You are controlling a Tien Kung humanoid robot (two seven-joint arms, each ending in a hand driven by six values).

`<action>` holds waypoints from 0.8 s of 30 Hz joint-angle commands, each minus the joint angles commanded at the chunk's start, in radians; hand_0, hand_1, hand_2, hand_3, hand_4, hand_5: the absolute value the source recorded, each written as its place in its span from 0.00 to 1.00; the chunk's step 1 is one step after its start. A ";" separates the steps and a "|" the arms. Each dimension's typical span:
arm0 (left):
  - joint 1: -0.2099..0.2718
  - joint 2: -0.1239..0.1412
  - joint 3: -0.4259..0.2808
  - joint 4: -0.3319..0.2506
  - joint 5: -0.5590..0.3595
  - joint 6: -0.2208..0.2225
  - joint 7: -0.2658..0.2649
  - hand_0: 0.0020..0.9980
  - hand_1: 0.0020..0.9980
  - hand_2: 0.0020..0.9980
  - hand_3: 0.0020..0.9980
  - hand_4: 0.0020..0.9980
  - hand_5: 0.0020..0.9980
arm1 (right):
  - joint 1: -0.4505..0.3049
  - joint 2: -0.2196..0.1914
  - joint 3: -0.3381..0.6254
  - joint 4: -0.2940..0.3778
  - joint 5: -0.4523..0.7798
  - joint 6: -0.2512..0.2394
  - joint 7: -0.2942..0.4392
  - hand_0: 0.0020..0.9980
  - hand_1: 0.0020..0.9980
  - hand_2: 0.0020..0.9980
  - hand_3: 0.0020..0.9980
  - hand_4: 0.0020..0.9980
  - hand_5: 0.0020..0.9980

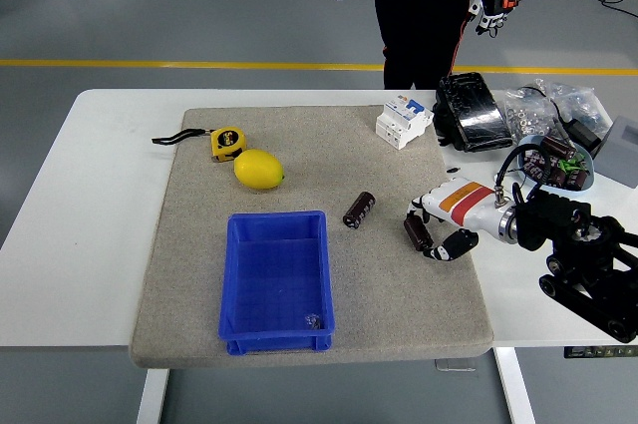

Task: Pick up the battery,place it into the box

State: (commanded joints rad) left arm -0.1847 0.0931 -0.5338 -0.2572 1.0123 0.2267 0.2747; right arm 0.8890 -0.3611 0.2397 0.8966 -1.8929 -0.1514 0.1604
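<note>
Your robot's right hand (436, 231), white with an orange stripe on a black arm, sits low over the grey felt mat (189, 274) with its fingers curling around a dark cylindrical battery (418, 232) lying on the mat right of centre. Thumb and fingers bracket the cell on both sides, but you cannot yet call it a firm grasp; the battery looks to be resting on the mat, not lifted. A second dark cylindrical battery (359, 210) lies free just to the left, between the hand and the blue plastic box (231, 279). The left arm is out of view.

By these signs the task is at its first step: the pick is being made, and the lift, the carry leftward and the drop into the box all remain for you. The blue box stands near the mat's front edge, well apart from the hand, and holds only one small dark object in its near right corner, too small to identify. At the table's right edge a pale blue bowl (590, 171) is filled with more dark cylinders. A person in black stands at the far side, gloved hands raised clear of the table.
</note>
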 joint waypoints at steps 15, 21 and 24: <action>0.008 0.004 -0.010 0.000 0.020 -0.002 0.007 0.58 0.60 0.64 0.58 0.63 0.59 | 0.008 -0.026 0.066 0.191 -0.041 -0.009 -0.036 0.30 0.43 0.54 0.56 0.69 0.32; 0.015 0.006 -0.013 0.001 0.023 -0.002 0.008 0.58 0.60 0.64 0.58 0.63 0.59 | 0.045 -0.009 0.031 0.310 -0.071 -0.005 -0.055 0.30 0.44 0.54 0.57 0.69 0.32; 0.015 0.007 -0.021 0.001 0.039 -0.006 0.013 0.58 0.60 0.64 0.58 0.63 0.59 | 0.086 0.025 -0.010 0.335 -0.090 0.009 -0.058 0.30 0.44 0.54 0.57 0.69 0.32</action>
State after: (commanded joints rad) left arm -0.1695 0.1002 -0.5550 -0.2565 1.0511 0.2208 0.2875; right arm 0.9749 -0.3359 0.2300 1.2321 -1.9826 -0.1421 0.1022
